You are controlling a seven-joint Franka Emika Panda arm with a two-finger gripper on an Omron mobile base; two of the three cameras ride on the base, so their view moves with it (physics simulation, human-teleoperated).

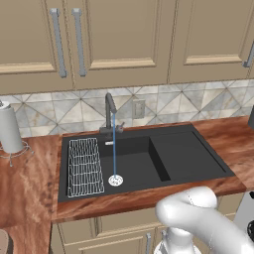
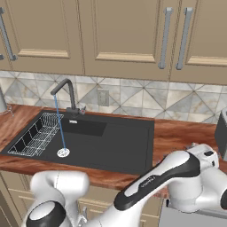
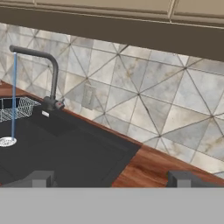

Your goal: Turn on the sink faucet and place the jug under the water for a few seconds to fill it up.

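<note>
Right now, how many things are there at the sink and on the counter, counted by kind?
Faucet with water running: 1
Sink: 1
Wire rack: 1
Paper-towel roll: 1
Wall outlet: 1
Total: 5

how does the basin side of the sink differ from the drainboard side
The basin is sunk deep, while the drainboard is a shallow flat tray. The basin holds a wire rack and a round silver drain; the drainboard carries nothing. The water from the faucet falls into the basin, not onto the drainboard. Both are matte black and rectangular.
</note>
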